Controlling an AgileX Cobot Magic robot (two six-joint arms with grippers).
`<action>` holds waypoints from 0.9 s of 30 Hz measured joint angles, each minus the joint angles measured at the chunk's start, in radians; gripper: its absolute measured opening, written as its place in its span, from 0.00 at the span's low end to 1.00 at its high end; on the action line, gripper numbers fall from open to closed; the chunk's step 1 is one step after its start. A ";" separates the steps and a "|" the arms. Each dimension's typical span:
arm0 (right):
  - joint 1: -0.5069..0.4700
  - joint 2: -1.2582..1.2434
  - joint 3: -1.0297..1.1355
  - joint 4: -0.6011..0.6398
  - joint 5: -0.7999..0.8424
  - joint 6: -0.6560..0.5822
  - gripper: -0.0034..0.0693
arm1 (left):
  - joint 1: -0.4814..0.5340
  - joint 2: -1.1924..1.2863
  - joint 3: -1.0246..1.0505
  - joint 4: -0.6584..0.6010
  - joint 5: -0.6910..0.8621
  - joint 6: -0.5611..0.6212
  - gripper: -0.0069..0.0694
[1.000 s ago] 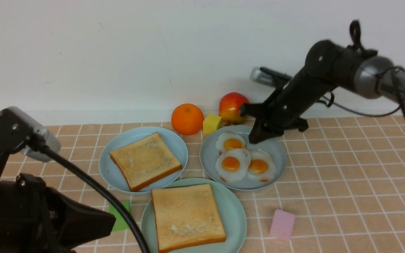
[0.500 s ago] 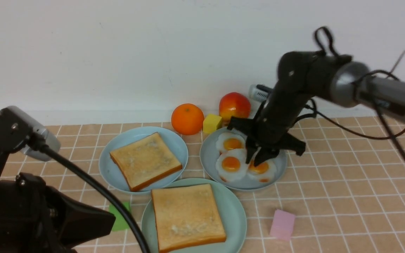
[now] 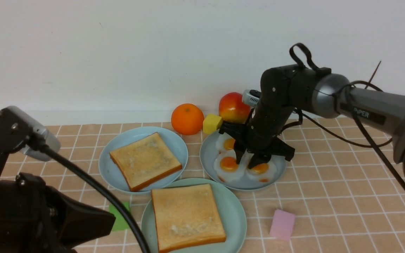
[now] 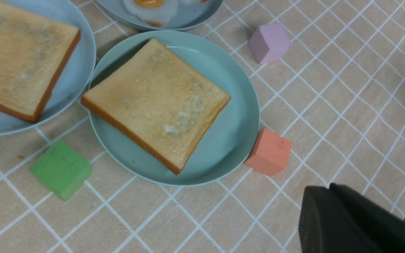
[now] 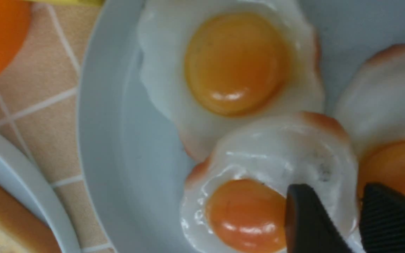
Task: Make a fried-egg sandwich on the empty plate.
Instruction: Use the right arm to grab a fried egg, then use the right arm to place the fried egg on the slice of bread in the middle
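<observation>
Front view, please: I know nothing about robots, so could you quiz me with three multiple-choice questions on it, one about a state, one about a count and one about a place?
1. What lies on the mint-green plate?
A nothing
B one toast slice
C toast topped with an egg

2. How many fried eggs lie on the grey-blue plate?
A one
B two
C three

3. Where is the right gripper?
A just above the fried eggs
B above the toast slice
C beside both plates

Answers:
1 B: the slice is bare, with no egg on it.
2 C: three orange yolks show on that plate.
3 A: its open fingers point down at the eggs, between two yolks.
</observation>
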 joint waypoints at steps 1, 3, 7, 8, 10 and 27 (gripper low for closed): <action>0.000 0.002 0.000 0.000 0.000 0.001 0.33 | 0.000 0.000 0.000 0.000 0.000 0.000 0.13; 0.000 0.003 -0.001 -0.003 0.008 0.001 0.25 | 0.000 0.000 0.000 0.000 0.000 0.000 0.13; 0.000 0.003 -0.003 -0.008 0.021 0.002 0.11 | 0.000 0.000 0.000 0.000 0.000 0.000 0.13; 0.000 0.003 -0.003 -0.011 0.022 0.002 0.11 | 0.000 0.000 0.000 0.000 0.000 0.000 0.13; 0.000 0.003 -0.003 -0.012 0.025 -0.002 0.11 | 0.000 0.000 0.000 0.000 0.000 0.000 0.13; 0.003 -0.231 0.005 -0.011 0.042 -0.472 0.10 | 0.000 -0.006 0.000 0.054 0.002 -0.115 0.14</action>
